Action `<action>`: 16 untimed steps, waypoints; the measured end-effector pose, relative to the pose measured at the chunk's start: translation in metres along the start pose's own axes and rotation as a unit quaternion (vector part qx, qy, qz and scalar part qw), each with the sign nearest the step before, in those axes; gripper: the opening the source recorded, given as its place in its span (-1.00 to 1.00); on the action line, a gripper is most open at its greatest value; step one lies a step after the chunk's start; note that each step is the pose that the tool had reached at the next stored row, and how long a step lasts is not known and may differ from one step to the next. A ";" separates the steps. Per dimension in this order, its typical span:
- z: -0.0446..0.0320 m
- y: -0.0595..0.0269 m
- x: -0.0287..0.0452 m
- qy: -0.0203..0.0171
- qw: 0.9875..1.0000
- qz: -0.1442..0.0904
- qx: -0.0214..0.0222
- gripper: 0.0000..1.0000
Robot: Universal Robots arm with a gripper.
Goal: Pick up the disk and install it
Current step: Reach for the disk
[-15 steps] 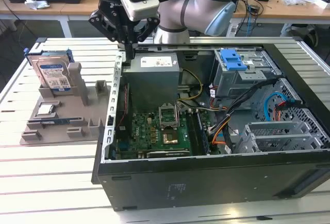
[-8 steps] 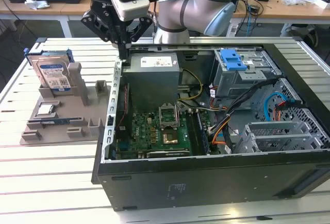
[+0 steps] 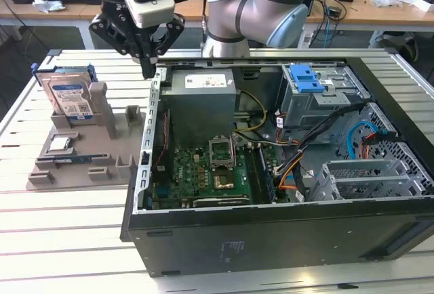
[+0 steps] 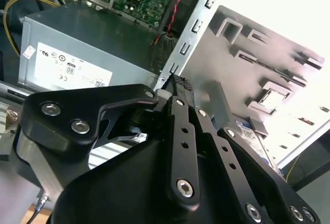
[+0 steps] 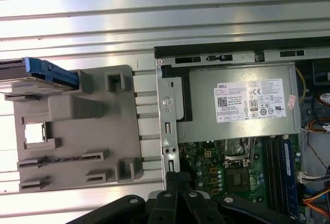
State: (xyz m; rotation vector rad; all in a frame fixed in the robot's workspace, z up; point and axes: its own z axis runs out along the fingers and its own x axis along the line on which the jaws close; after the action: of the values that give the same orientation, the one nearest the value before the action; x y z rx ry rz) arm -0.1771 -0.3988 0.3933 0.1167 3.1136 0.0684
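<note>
Now your black gripper (image 3: pixel 149 69) hangs empty, fingers (image 5: pixel 172 185) pressed together, over the wall of the open black computer case (image 3: pixel 271 240), while the silver, blue-framed disk (image 3: pixel 68 97) stands upright in its grey holder (image 3: pixel 108 126), edges exposed for grasping.

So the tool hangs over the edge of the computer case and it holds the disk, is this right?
Not quite. The tool hangs over the edge of the computer case, but it holds nothing: the exterior view shows the disk standing in the grey holder, outside the case.
</note>
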 end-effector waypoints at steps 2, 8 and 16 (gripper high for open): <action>-0.0001 -0.0004 0.0050 0.000 1.000 0.000 0.000 -0.80; -0.0005 -0.0013 0.0178 0.000 1.000 0.000 0.000 -0.80; -0.0010 -0.0028 0.0377 0.000 1.000 0.000 0.000 -0.80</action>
State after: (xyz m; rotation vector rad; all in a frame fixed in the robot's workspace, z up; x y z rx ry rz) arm -0.2149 -0.3988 0.3933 0.1166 3.1135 0.0684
